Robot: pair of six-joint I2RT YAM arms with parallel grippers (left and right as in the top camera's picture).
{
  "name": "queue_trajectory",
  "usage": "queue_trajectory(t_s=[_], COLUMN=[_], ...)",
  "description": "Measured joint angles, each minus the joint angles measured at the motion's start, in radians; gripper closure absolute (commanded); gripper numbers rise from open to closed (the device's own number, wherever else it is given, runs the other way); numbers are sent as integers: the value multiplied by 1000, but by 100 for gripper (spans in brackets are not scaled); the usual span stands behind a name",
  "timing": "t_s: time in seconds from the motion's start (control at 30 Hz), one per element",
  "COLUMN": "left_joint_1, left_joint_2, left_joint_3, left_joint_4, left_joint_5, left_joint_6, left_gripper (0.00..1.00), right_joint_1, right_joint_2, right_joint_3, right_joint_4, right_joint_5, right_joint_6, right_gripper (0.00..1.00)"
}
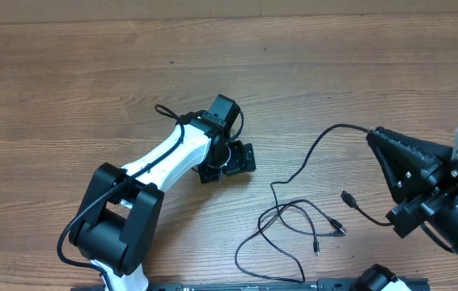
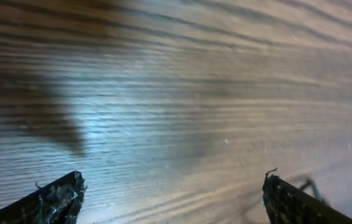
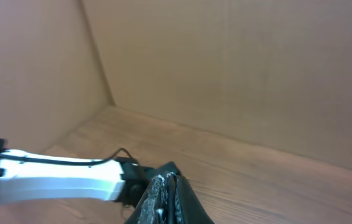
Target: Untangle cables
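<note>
You're partway through: the cables (image 1: 294,220) lie loose on the near right of the table (image 1: 67,81), no tight bundle, but several strands cross in one loop, so pulling them apart is what's left. Your right gripper (image 1: 372,133) is pressed together and seems to pinch the long cable (image 1: 326,136) rising to its tip, though the wrist view doesn't confirm it. Your left gripper (image 2: 173,179) is spread wide over bare wood, left of the tangle. The tabletop is grained wood; plain beige walls (image 3: 257,74) meet at the far corner.
</note>
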Motion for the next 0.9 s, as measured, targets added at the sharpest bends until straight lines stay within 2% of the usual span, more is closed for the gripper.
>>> queue_trajectory(t_s=[0.17,0.27,0.33,0.47,0.53,0.6,0.73,0.9], left_joint_1=[0,0,0,0,-8,-22,-72,-155], left_joint_2=[-61,-127,-171,-203,-202,-202,-202,-202], left_joint_3=[0,0,2,6,3,-2,-27,-67], left_joint_4=[-8,-49,-116,-298,-334,-330,-274,-148], left_joint_5=[55,139,212,346,381,394,379,332], left_joint_6=[74,117,132,130,127,131,125,17], left_gripper=[7,7,4,5,3,0,0,0], right_joint_1=[0,0,0,0,0,0,0,0], right_joint_2=[1,8,18,39,44,45,43,43], right_joint_3=[0,0,0,0,0,0,0,0], right_joint_4=[-39,-68,-90,-101,-101,-103,-125,-151], right_joint_5=[88,159,200,238,246,253,260,264], right_joint_6=[0,2,2,5,4,4,4,4], right_gripper=[96,96,96,96,96,96,96,96])
